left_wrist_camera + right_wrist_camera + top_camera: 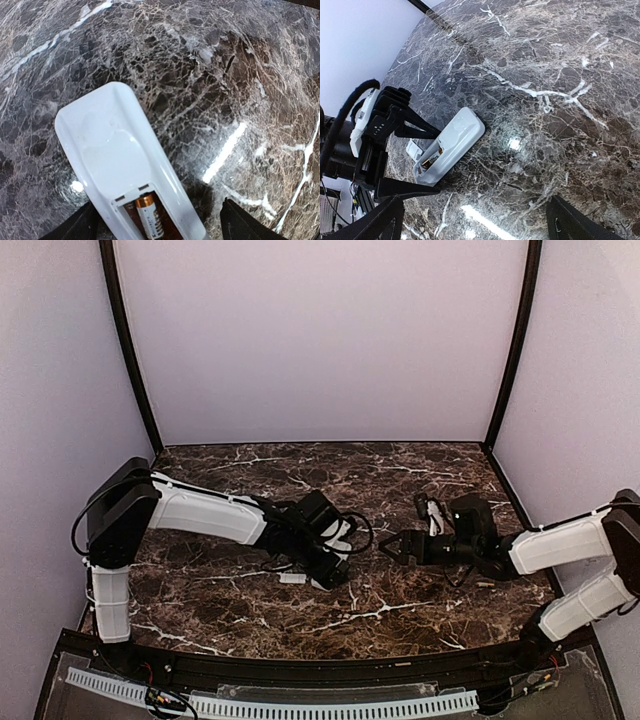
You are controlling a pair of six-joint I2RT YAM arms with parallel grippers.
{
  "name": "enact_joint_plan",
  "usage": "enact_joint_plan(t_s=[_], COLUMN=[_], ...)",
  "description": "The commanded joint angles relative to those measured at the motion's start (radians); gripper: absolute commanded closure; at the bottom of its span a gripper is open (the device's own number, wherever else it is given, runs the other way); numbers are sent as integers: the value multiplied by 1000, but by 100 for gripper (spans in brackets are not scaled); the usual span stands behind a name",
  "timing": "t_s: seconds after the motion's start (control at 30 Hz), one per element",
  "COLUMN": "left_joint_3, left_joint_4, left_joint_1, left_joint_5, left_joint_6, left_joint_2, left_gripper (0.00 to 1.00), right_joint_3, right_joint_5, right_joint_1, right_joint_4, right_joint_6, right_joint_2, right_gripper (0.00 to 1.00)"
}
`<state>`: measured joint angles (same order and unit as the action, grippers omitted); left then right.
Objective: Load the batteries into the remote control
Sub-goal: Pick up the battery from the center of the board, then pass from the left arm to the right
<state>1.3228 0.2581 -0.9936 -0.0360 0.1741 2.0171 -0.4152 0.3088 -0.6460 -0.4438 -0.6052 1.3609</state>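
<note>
The white remote control [112,155] lies back-up on the marble table, its compartment uncovered. One battery lies in the recess; it shows a copper end and a pale label, and the space beside it is empty. My left gripper [159,220] is open, with one finger on each side of the remote's compartment end; the right finger stands clear of it. In the right wrist view the remote [454,141] and battery [431,159] sit between the left gripper's fingers [412,131]. My right gripper [475,222] is open and empty, a short way right of the remote.
A small flat white cover piece [414,148] lies on the table beside the remote's open end, and shows in the top view [292,578]. The two grippers [335,558] [388,545] face each other mid-table. Pale walls enclose the table.
</note>
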Motion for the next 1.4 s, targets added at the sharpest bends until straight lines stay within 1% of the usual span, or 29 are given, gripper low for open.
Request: enact_joint_plan(t_s=[0.0, 0.03, 0.1, 0.13, 0.17, 0.23, 0.3, 0.33, 0.5, 0.53, 0.63, 0.73, 0.83, 0.97, 1.1, 1.2, 1.3, 1.37], left_joint_3=[37, 40, 43, 42, 41, 36, 17, -1, -103, -118, -195, -250, -299, -342, -384, -420, -428, -430], left_joint_4=[66, 65, 60, 55, 46, 27, -14, -29, -195, -216, -348, -464, -530, -599, -671, -751, -775, -785], left_joint_1=[-6, -6, -6, -6, -6, -5, -6, -6, 3, 5, 8, 8, 8, 7, 7, 6, 7, 7], left_joint_5=[24, 24, 24, 23, 23, 24, 24, 47, 56, 53, 42, 9, -10, -23, -33, -45, -46, -51], left_joint_6=[22, 29, 44, 49, 60, 75, 89, 93, 114, 115, 119, 123, 122, 119, 112, 104, 97, 93], left_joint_2=[27, 31, 39, 41, 40, 33, 18, 2, -75, -86, -138, -172, -196, -219, -238, -251, -250, -247], left_gripper=[19, 21, 31, 33, 39, 46, 52, 53, 62, 63, 65, 67, 67, 68, 68, 69, 69, 69], right_joint_3=[16, 12, -1, -11, -22, -40, -57, -62, -72, -75, -88, -106, -135, -193, -234, -262, -282, -295], right_joint_5=[29, 31, 37, 45, 55, 74, 95, 103, 127, 131, 144, 179, 218, 242, 268, 277, 280, 280], right_joint_1=[14, 14, 15, 14, 14, 14, 14, 13, 13, 13, 12, 11, 4, -15, -30, -42, -54, -62], right_joint_4=[-38, -36, -35, -36, -37, -49, -58, -65, -87, -89, -104, -155, -226, -258, -296, -309, -317, -319], right_joint_6=[-26, -27, -32, -35, -40, -54, -65, -66, -72, -75, -90, -122, -160, -187, -218, -230, -236, -239], right_joint_2=[6, 19, 49, 67, 82, 115, 142, 151, 165, 166, 184, 215, 257, 317, 363, 390, 407, 418], right_gripper=[3, 5, 8, 10, 11, 14, 16, 16, 16, 17, 16, 17, 19, 24, 31, 38, 45, 52])
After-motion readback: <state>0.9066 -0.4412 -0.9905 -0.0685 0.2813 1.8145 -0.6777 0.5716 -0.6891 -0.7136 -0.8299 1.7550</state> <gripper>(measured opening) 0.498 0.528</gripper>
